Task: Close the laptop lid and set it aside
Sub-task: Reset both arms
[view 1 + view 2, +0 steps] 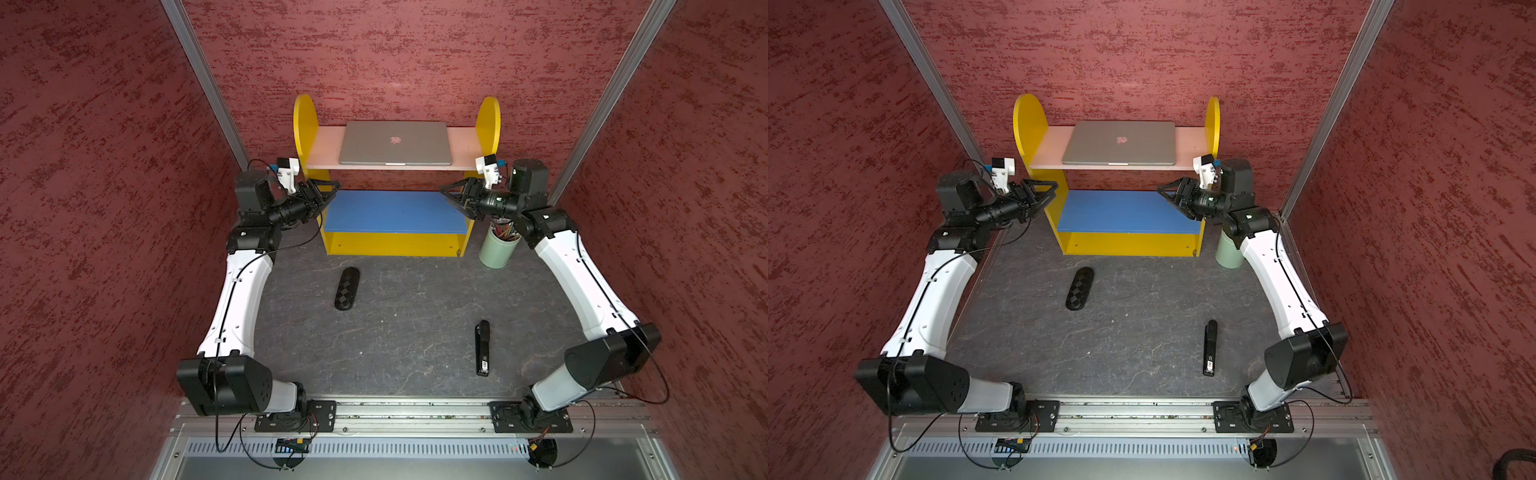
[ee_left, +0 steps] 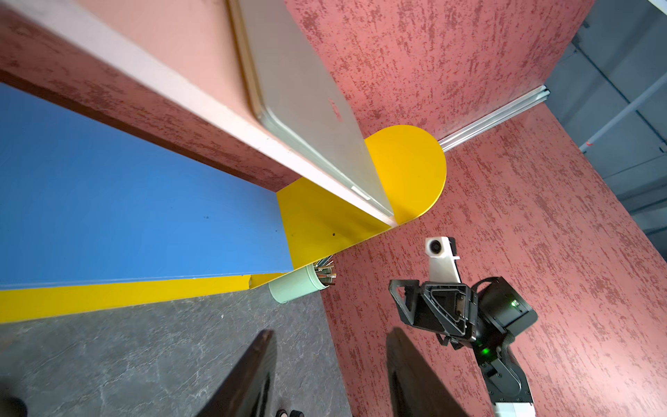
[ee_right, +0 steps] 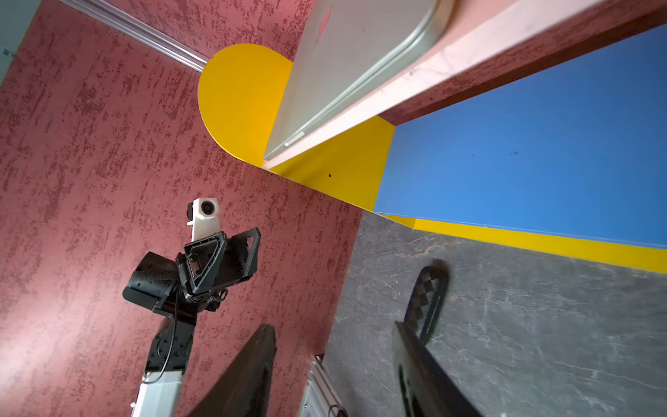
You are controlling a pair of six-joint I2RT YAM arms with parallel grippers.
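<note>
Laptop place: the laptop (image 1: 395,143) is seen in both top views lying flat on the pink upper shelf (image 1: 326,145) of the yellow shelf unit (image 1: 304,124), at the far side of the bench (image 1: 395,332).
Laptop lid: the laptop lid (image 1: 1119,141) is shut flat onto the base, with the reddish logo (image 1: 394,140) turned upward.
Long axis: it is laid left to right, along the shelf.
Facing: the notched front edge is turned to the near side, just inside the shelf's near edge. The hinge edge is turned to the far wall.
Left end effector: the left end effector (image 1: 332,192) is held in the air just beside the unit's left panel. Its fingers (image 2: 252,375) are parted about halfway and nothing is gripped.
Right end effector: the right end effector (image 1: 446,196) is held just beside the unit's right panel. Its fingers (image 3: 426,375) are likewise parted about halfway and nothing is gripped.
Bench items: a black oval case (image 1: 347,288) and a black stapler (image 1: 482,347) are left lying well apart. A green cup (image 1: 498,251) of pens is stood near the unit's right foot.
</note>
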